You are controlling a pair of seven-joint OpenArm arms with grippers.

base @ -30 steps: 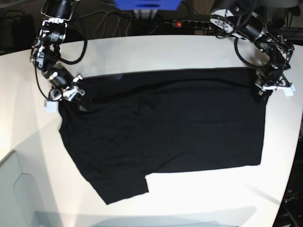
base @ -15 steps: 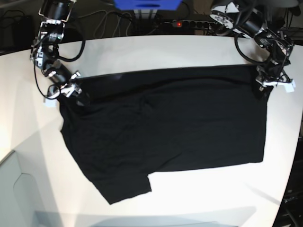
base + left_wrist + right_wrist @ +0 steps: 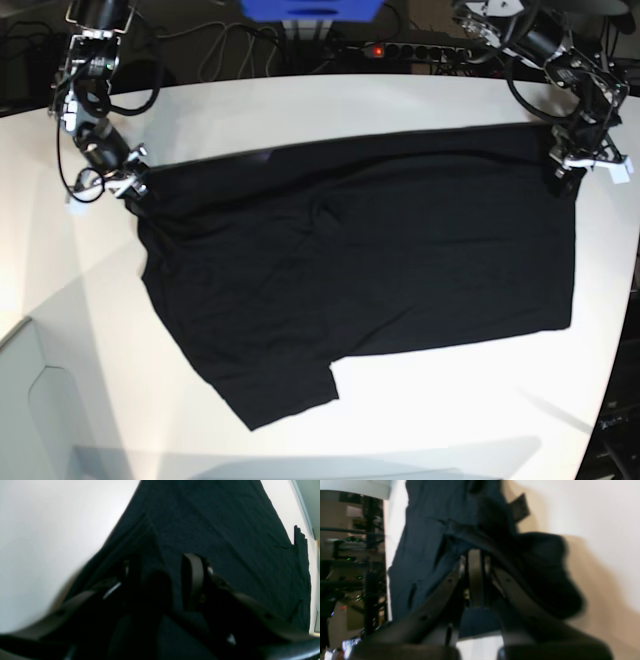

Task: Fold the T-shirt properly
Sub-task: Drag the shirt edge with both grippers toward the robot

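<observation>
The black T-shirt (image 3: 360, 260) lies spread on the white table (image 3: 330, 110), its far edge pulled into a straight line between my two grippers. My right gripper (image 3: 125, 183) is shut on the shirt's far left corner. In the right wrist view its fingers (image 3: 476, 555) are pressed together with dark cloth (image 3: 425, 530) bunched over them. At the far right corner my left gripper (image 3: 575, 165) holds the cloth. In the left wrist view its fingers (image 3: 161, 563) stand apart around a dark fold of shirt (image 3: 212, 530). One sleeve (image 3: 285, 395) points toward the near edge.
A power strip with a red light (image 3: 400, 48), cables (image 3: 220, 50) and a blue object (image 3: 310, 8) sit beyond the table's far edge. A grey surface (image 3: 30, 400) adjoins the near left corner. The table's right edge runs close to the left gripper.
Both grippers have moved toward the far edge and further apart, drawing the shirt's far edge taut. The whole shirt has slid away from the near edge and to the right.
</observation>
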